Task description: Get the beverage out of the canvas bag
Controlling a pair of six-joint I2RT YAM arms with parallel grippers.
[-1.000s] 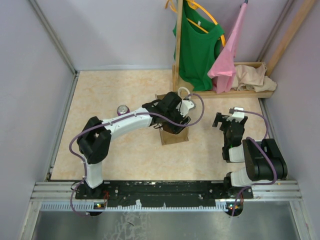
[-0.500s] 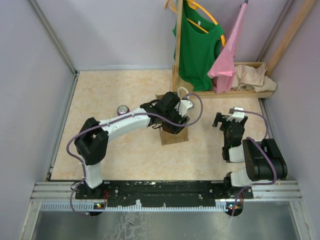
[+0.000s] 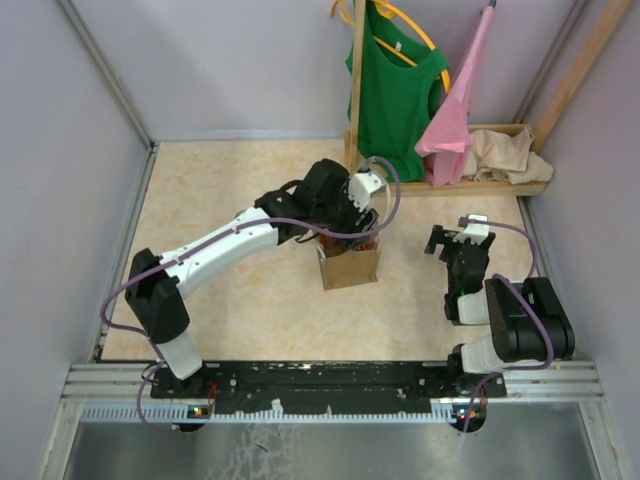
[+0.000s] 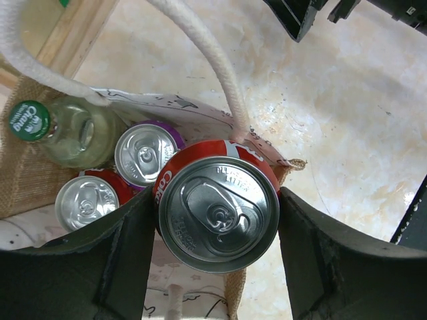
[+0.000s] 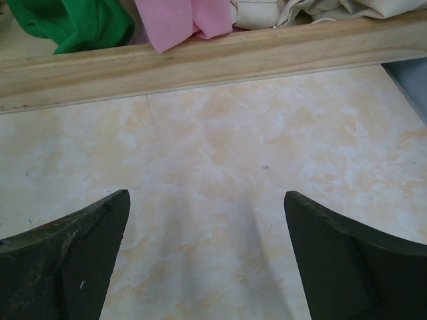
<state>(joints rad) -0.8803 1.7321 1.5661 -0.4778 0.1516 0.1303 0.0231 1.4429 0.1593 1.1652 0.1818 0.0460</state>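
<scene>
left claw (image 4: 220, 230): partly spread, clamped on the sides of the red can (image 4: 219, 200)
red can: at the canvas bag (image 3: 350, 268) mouth
right claw (image 5: 205, 200): apart, empty, over the counter (image 5: 220, 133)

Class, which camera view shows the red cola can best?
The left wrist view: the red can sits centre frame, lid and tab clear, gripped between the left tool's fingers. Top external shows only a red sliver beneath the arm above the canvas bag. Right wrist shows none of it.
</scene>
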